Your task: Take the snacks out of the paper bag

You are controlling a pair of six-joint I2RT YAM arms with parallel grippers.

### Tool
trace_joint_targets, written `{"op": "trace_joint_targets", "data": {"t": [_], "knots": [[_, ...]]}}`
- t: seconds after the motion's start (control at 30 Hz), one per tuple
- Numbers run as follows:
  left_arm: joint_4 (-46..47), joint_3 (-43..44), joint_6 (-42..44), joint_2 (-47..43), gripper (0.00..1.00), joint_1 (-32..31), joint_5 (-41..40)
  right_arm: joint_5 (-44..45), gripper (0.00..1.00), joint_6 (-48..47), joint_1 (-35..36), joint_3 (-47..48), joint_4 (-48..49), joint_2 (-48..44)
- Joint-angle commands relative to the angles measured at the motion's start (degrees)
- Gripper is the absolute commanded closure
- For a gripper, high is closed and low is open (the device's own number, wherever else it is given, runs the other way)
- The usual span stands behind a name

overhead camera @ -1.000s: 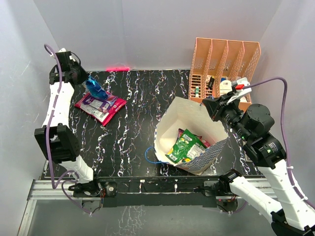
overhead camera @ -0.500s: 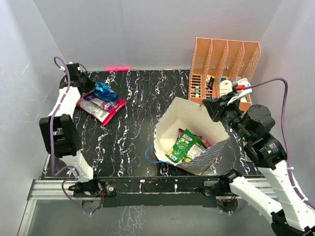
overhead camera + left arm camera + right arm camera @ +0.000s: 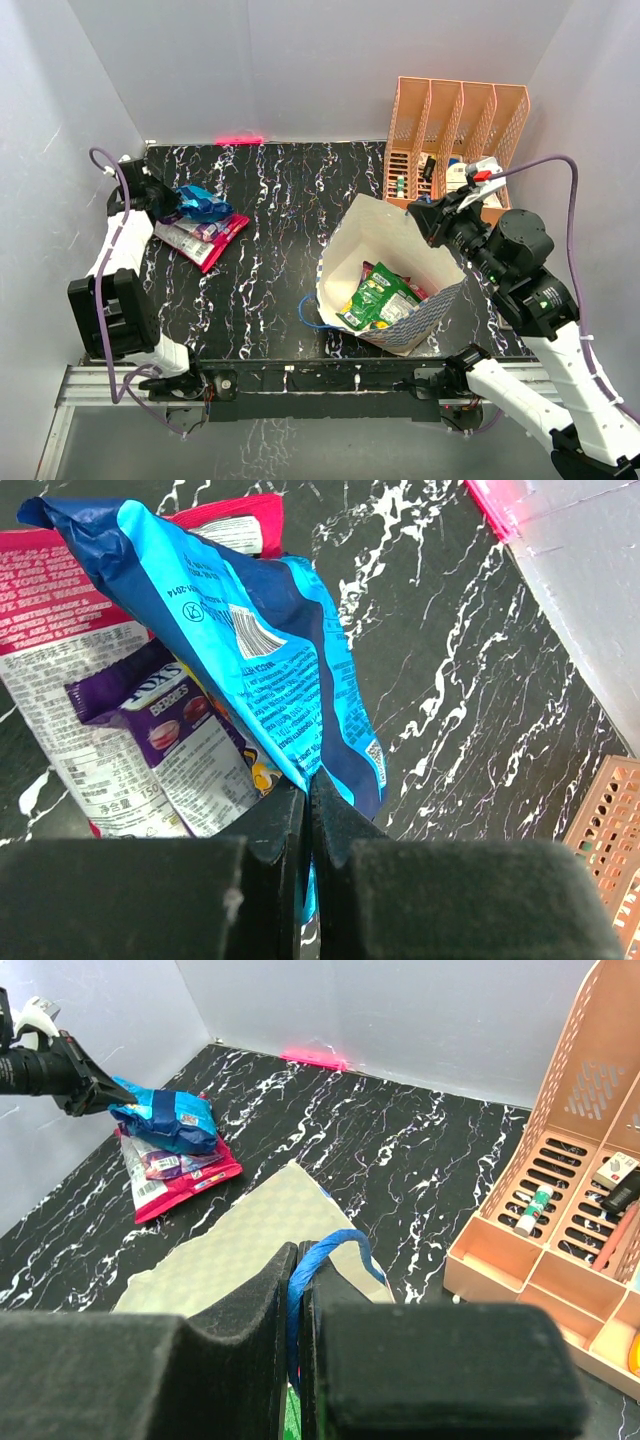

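The paper bag [image 3: 372, 237] stands open right of centre, checkered outside and cream inside, with a green snack [image 3: 378, 300] and other packets in it. My right gripper [image 3: 417, 217] is at the bag's far rim, shut on its blue cord handle [image 3: 330, 1250], with the bag's wall [image 3: 230, 1250] just below the gripper [image 3: 303, 1260]. At the far left my left gripper [image 3: 308, 790] is shut on the edge of a blue snack packet [image 3: 250, 640]. That packet [image 3: 203, 205] hangs over a magenta packet [image 3: 205, 240] and a purple packet [image 3: 175, 720] lying on the table.
A peach-orange slotted organizer [image 3: 455, 125] with small items stands at the back right, just behind the bag. A second blue handle [image 3: 305, 312] trails from the bag's near-left side. White walls close in the left, the back and the right.
My left gripper has carried the blue packet toward the near side, over the magenta packet. The right gripper and the bag have barely moved.
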Motion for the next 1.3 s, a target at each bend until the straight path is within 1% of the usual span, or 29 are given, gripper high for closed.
{"op": "trace_joint_targets", "data": {"t": [0.0,0.17,0.27,0.43,0.57,0.67,0.8,0.97,1.1,1.27], "knots": [[2.7,-3.6,0.0,-4.1,1.0,1.2,1.0,-0.8,0.92,-0.2,0.1,1.4,3.5,0.0],[4.8,-10.0,-0.8,-7.8,1.0,1.2,0.5,-1.1,0.92,-0.1,0.1,1.4,3.3,0.1],[3.9,-12.8,-1.4,-9.4,1.0,1.3,-1.3,-1.1,0.92,-0.1,0.0,1.3,3.2,0.1],[3.7,-19.3,-5.5,-13.3,1.0,2.7,-4.8,-1.8,0.92,-0.1,0.1,1.4,3.3,0.4],[4.4,-23.2,-7.6,-12.6,1.0,4.5,-5.1,-2.2,0.92,0.0,0.1,1.3,3.2,0.3],[3.3,-25.0,-8.6,-11.3,1.0,6.0,-3.6,-2.4,0.92,-0.1,0.1,1.2,3.1,0.2],[6.0,-29.5,-10.3,-11.4,1.0,6.4,-2.5,-2.3,0.92,0.2,0.1,0.6,3.0,-0.3],[5.9,-30.7,-11.2,-9.3,1.0,6.6,-2.2,-2.8,0.92,0.2,0.1,0.3,3.0,-0.4],[6.2,-31.7,-9.6,-9.2,1.0,6.8,-2.0,-2.6,0.92,0.3,0.0,0.3,2.8,-0.7],[3.3,-29.9,-7.8,-13.7,1.0,6.7,-2.8,-2.6,0.92,0.2,0.1,0.4,2.6,-1.0]]}}
